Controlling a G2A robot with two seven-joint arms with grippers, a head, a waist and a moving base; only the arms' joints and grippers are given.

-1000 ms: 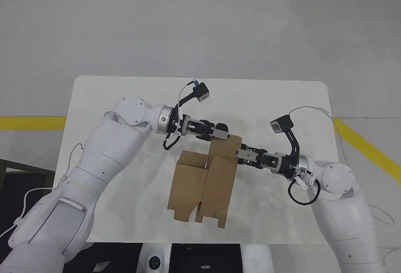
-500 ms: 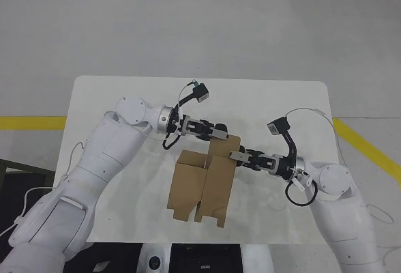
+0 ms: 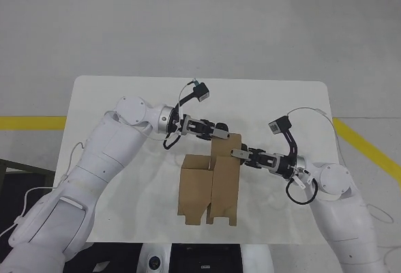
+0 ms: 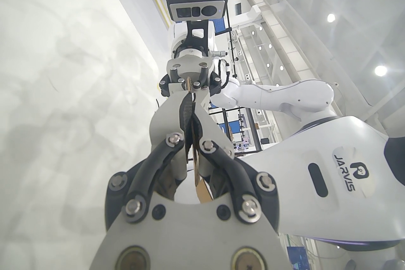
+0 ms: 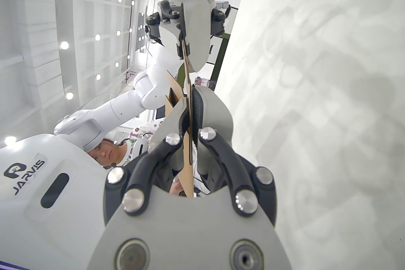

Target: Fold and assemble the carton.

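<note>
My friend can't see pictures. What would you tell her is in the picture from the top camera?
Two white robot arms hold a brown cardboard carton over a white table. The left gripper and the right gripper each pinch the carton's far end, one from each side. The carton is partly opened and not yet folded shut.

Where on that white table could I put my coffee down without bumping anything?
Crowded mid-table, where the left gripper and right gripper clamp the carton. Bare table lies beyond them along the far edge, and at the front, right of the carton.
</note>
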